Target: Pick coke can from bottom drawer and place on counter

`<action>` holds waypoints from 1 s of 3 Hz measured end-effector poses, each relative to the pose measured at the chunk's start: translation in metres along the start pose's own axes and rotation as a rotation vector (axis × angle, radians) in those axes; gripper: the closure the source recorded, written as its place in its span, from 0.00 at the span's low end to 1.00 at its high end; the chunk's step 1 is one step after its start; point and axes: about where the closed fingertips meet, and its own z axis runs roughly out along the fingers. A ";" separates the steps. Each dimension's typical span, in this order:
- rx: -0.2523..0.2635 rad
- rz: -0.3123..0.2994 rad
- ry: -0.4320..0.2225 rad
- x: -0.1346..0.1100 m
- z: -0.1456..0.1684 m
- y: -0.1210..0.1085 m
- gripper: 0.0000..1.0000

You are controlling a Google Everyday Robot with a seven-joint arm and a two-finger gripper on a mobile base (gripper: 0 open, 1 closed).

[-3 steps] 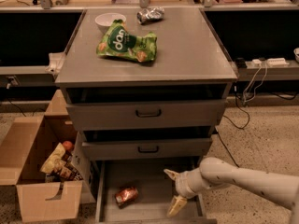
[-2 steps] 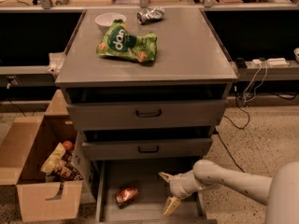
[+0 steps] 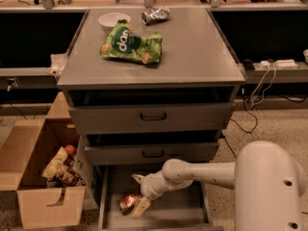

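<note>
The coke can (image 3: 127, 201) lies on its side on the floor of the open bottom drawer (image 3: 183, 214), toward the left. My gripper (image 3: 139, 192) reaches down into the drawer from the right, just right of the can. Its pale fingers (image 3: 142, 206) are spread apart, one above and one below the can's right end; I cannot tell whether they touch it. The grey counter (image 3: 192, 52) tops the cabinet above.
On the counter lie a green snack bag (image 3: 130, 45), a white bowl (image 3: 113, 20) and a crumpled silver object (image 3: 155, 15). The two upper drawers (image 3: 153, 116) are shut. A cardboard box (image 3: 41, 172) with items stands at the left on the floor.
My arm has moved left across the drawer, bringing the open gripper from the drawer's right side up to the can. The can has not moved.
</note>
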 end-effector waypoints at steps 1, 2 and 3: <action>-0.001 0.070 -0.020 -0.047 0.021 -0.005 0.00; -0.001 0.070 -0.020 -0.047 0.021 -0.005 0.00; 0.013 0.023 -0.016 -0.017 0.030 -0.010 0.00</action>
